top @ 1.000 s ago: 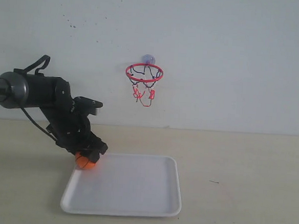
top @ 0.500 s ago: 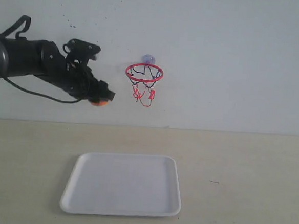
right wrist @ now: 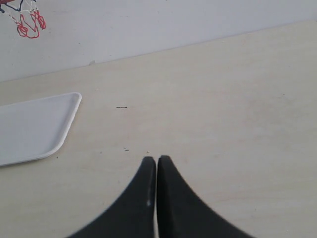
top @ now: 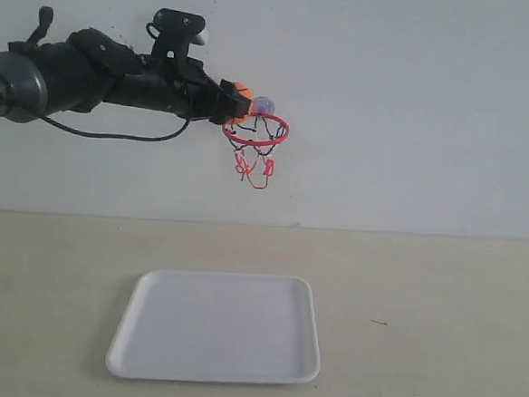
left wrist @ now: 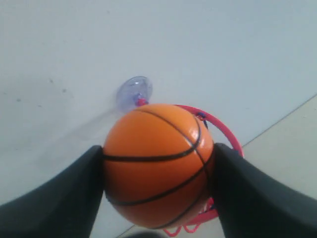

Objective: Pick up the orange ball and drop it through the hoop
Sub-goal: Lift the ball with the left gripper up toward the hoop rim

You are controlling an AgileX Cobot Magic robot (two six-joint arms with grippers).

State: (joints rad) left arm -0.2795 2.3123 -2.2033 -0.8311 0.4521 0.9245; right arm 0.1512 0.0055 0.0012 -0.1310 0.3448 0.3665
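Note:
The orange ball (top: 241,100) (left wrist: 157,163) with black seams is held between the black fingers of my left gripper (top: 235,103) (left wrist: 158,171), which is shut on it. It hangs just above the left part of the red rim of the hoop (top: 255,131) (left wrist: 225,136), which is fixed to the wall by a clear suction cup (top: 263,103) (left wrist: 134,92); the net dangles below. My right gripper (right wrist: 156,161) is shut and empty, low over the table, out of the exterior view.
A white tray (top: 215,328) (right wrist: 34,126) lies on the beige table (top: 420,309) under and in front of the hoop. The pale wall (top: 417,100) stands right behind the hoop. The left arm (top: 91,77) stretches in from the left at hoop height.
My left arm has lifted the ball from the tray's left corner, up and to the right, to just above the hoop rim. The right gripper shows no earlier frame.

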